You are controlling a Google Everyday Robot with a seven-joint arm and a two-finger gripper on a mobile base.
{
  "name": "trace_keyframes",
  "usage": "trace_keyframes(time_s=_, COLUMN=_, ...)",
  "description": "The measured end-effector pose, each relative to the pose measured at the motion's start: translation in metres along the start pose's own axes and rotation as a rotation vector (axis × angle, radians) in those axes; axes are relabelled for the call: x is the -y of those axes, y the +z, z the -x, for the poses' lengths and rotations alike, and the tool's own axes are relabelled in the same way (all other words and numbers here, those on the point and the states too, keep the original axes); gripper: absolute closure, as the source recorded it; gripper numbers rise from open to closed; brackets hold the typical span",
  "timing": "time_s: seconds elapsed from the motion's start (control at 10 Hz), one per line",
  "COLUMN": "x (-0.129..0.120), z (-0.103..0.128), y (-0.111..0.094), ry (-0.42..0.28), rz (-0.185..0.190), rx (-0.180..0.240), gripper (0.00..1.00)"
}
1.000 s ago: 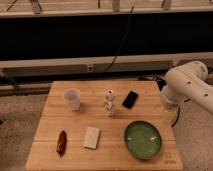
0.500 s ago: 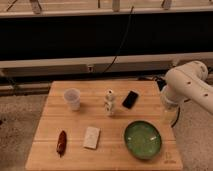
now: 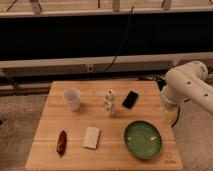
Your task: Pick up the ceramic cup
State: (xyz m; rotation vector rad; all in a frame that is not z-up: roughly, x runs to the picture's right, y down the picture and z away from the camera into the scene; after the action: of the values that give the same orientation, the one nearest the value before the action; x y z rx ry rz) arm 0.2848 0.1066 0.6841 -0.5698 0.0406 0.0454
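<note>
Count: one ceramic cup (image 3: 73,99), one green bowl (image 3: 143,139), one white figure (image 3: 109,102), one black slab (image 3: 130,99), one pale block (image 3: 91,137), one reddish piece (image 3: 61,142).
Cup: whitish-grey, handleless, tapered, upright on the table (image 3: 50,120), far-left part.
End effector (image 3: 171,114): at the table's right edge under the white arm (image 3: 189,85), well apart from the cup.
Hard to see: end effector's opening and hold, cannot tell.

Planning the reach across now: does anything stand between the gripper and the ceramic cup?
Yes. The gripper hangs at the right edge of the table; the ceramic cup stands back left. Roughly on the line between them are the upright white figure and the flat black phone. Passing above them looks safer.
</note>
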Motion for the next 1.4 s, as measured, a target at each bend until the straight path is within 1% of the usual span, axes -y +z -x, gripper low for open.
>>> trace_keyframes(time_s=0.2, x=0.0, z=0.0, y=0.0, ry=0.0, rz=0.0, rx=0.0, gripper=0.2)
trace_keyframes(time_s=0.3, x=0.001, z=0.001, y=0.0, ry=-0.01, rz=-0.004, rx=-0.008, gripper=0.2)
trace_keyframes(time_s=0.5, x=0.016, z=0.024, y=0.0, ry=-0.08, rz=-0.026, rx=-0.031, gripper=0.2)
trace_keyframes(time_s=0.7, x=0.032, z=0.052, y=0.0, ry=-0.149, rz=-0.047, rx=-0.053, gripper=0.2)
trace_keyframes(time_s=1.0, x=0.045, z=0.072, y=-0.002, ry=-0.221, rz=-0.075, rx=-0.084, gripper=0.2)
trace_keyframes(time_s=1.2, x=0.057, z=0.104, y=-0.003, ry=-0.289, rz=-0.1, rx=-0.11, gripper=0.2)
trace_keyframes(time_s=1.3, x=0.063, z=0.114, y=-0.004, ry=-0.317, rz=-0.113, rx=-0.119, gripper=0.2)
trace_keyframes(time_s=1.4, x=0.068, z=0.122, y=-0.005, ry=-0.352, rz=-0.127, rx=-0.137, gripper=0.2)
